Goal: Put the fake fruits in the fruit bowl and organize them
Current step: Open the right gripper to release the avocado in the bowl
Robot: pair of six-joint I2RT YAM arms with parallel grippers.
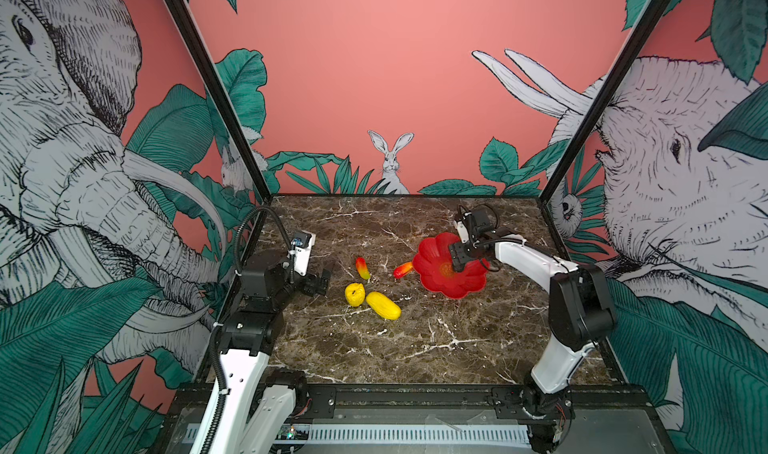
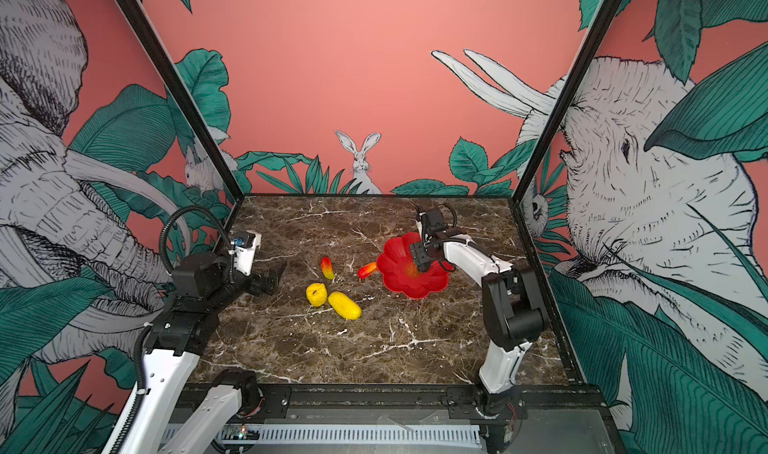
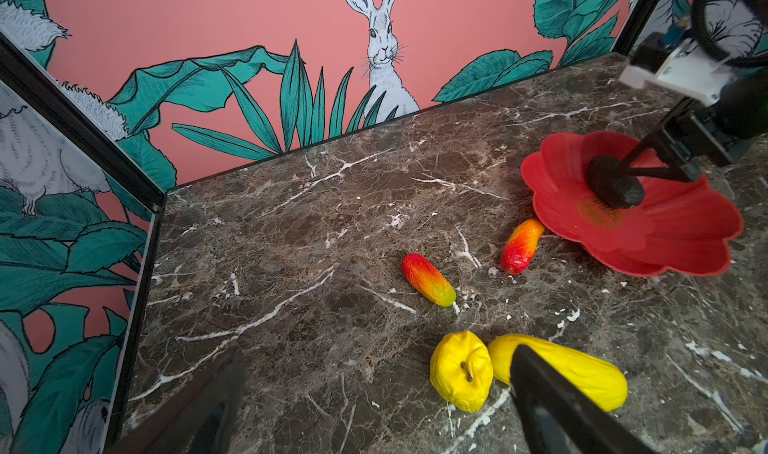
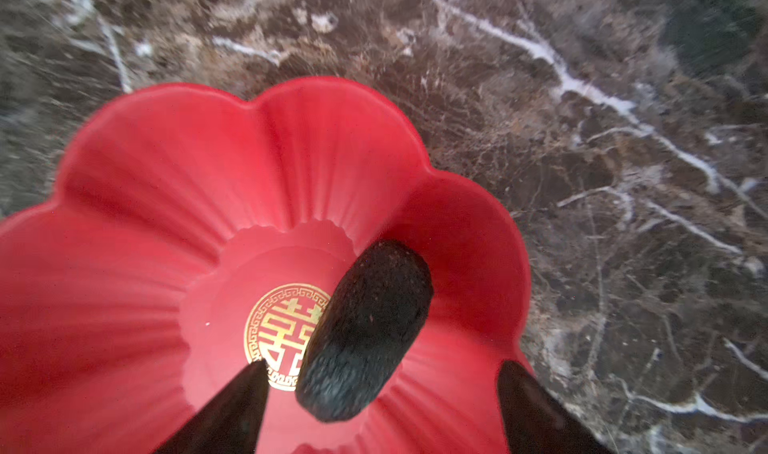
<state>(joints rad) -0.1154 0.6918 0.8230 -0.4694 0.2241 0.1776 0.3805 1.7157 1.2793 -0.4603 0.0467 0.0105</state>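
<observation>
The red flower-shaped fruit bowl sits right of centre on the marble table. A black oval fruit lies inside it, partly over the gold mark. My right gripper hangs open above the bowl, its fingers apart on either side of the black fruit without touching it. On the table lie a round yellow fruit, a long yellow fruit and two red-orange fruits; the second lies against the bowl's left rim. My left gripper is open and empty, left of the yellow fruits.
Black frame posts and printed wall panels close in the table at the back and both sides. A black rail runs along its front edge. The right arm reaches over the bowl from the right.
</observation>
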